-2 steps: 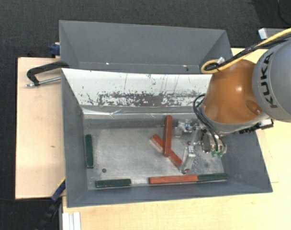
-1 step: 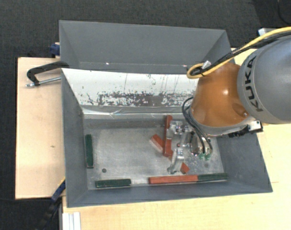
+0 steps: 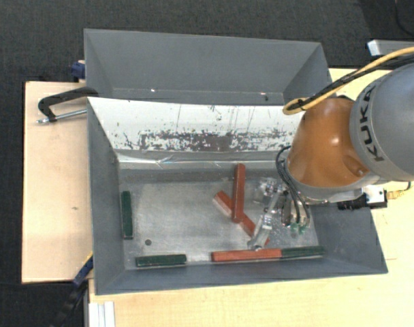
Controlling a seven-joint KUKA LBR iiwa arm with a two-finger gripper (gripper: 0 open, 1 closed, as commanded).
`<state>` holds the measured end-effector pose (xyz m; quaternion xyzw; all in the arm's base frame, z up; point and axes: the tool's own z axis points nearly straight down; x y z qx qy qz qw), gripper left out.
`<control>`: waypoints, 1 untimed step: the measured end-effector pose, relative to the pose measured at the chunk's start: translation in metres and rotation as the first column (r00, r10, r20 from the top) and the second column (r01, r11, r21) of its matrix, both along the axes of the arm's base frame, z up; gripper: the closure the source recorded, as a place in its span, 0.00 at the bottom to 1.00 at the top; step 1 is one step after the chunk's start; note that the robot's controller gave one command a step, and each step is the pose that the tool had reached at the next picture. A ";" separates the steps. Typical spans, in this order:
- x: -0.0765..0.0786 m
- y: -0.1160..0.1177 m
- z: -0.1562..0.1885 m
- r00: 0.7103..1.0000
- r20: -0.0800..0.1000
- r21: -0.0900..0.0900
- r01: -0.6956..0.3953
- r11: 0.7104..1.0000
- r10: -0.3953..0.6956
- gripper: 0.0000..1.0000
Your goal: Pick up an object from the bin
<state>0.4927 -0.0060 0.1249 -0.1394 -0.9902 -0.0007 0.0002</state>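
The grey sheet-metal bin (image 3: 103, 203) has a pale back wall marked with a band of dark reddish-brown speckles (image 3: 207, 140).

Three flat bars are red-brown: rear bar (image 3: 240, 182), diagonal bar (image 3: 227, 204) and front bar (image 3: 246, 255).

Three flat bars are dark green: left bar (image 3: 126, 214), front-left bar (image 3: 161, 259) and front-right bar (image 3: 304, 253).

The wrist cover (image 3: 326, 148) is glossy orange. The arm shell (image 3: 394, 135) is silver-grey with black lettering. The cable (image 3: 343, 80) is yellow.

A slim red bar (image 3: 224, 203) lies slantwise on the floor of the bin (image 3: 101, 203), right of centre, its lower end pointing toward the near wall. A second red bar (image 3: 240, 181) crosses it, running straight from the far wall toward the near one. A third red bar (image 3: 246, 255) lies flat along the near wall, nearly end to end with a dark green bar (image 3: 303, 253).
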 end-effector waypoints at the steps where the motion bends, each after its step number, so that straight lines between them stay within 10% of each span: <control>1: 0.016 -0.012 -0.053 0.990 0.000 0.000 0.142 0.990 -0.142 0.00</control>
